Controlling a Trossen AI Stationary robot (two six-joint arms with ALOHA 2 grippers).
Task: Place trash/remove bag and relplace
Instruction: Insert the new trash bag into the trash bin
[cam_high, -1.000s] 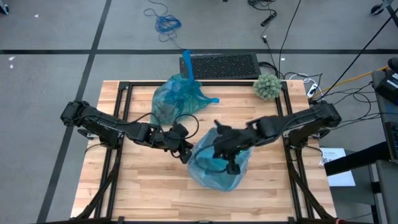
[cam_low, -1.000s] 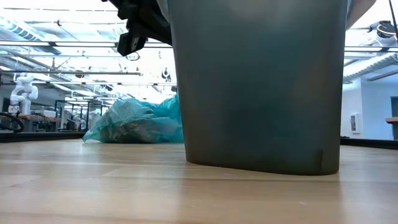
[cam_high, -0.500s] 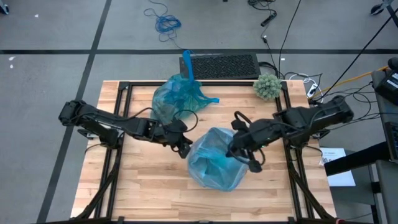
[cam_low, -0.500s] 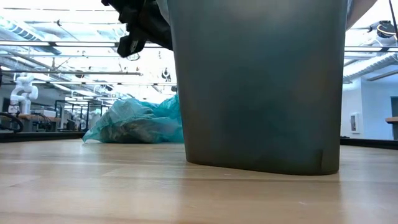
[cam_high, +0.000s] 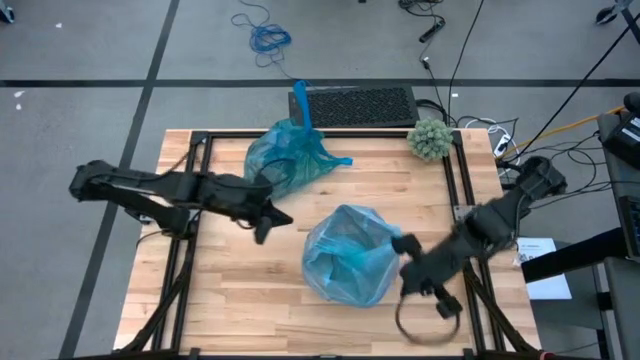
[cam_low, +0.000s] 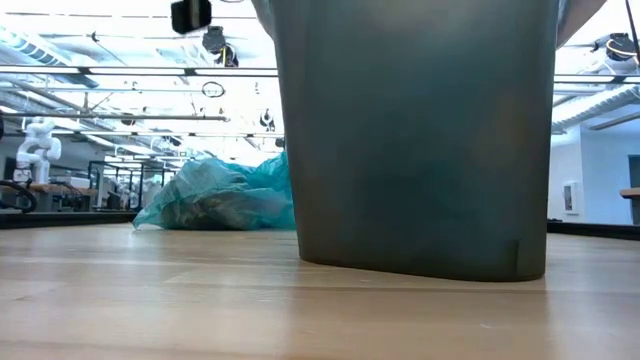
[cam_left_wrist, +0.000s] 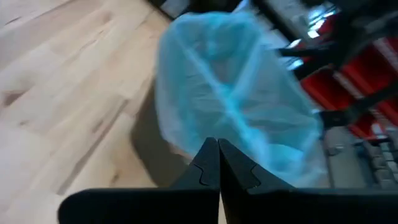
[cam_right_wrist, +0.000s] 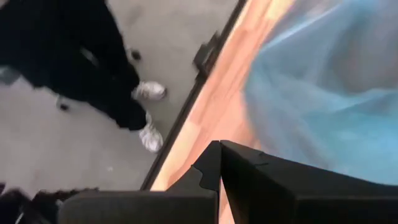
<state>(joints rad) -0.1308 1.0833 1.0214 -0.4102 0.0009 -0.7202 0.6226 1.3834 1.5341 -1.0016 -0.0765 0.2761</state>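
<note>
Two pincers shut, bin (cam_high: 345, 255) upright, mouth up

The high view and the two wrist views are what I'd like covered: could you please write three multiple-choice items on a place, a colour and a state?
1. Where does the fuzzy grey-green ball lie?
A. at the wooden table's far right corner
B. inside the bin
C. on the floor

2. What colour is the thin plastic liner bag in the dark grey bin?
A. black
B. light blue
C. white

3. How do the left gripper and right gripper stand?
A. both wide open
B. one open
C. both shut, holding nothing

Answers: 1 A, the ball sits by the far right corner in the high view; 2 B, the liner shows light blue; 3 C, each wrist view shows the fingers pressed together with nothing between.
</note>
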